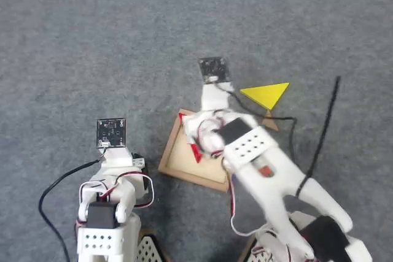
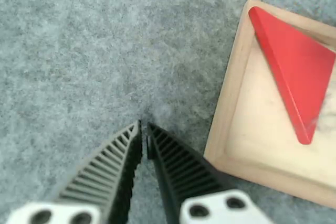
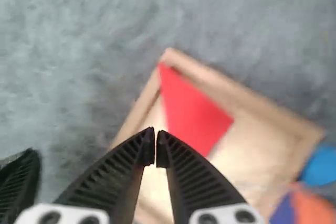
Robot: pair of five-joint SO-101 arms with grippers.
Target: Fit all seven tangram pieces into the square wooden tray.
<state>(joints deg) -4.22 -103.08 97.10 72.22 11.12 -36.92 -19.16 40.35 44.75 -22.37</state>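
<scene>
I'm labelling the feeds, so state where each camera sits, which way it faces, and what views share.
High view: fixed above, looking down on the table; right arm over the wooden tray, left arm beside it.
Left wrist view: on the left wrist, facing down past the shut left gripper at a tray corner.
Right wrist view: on the right wrist, facing down past the shut right gripper at the tray.
Shared: all show the tray and red triangle.

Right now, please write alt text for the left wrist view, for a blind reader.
A red triangle lies in the wooden tray, one tip at a corner. The left gripper, shut and empty, is over grey carpet beside the tray.
</scene>
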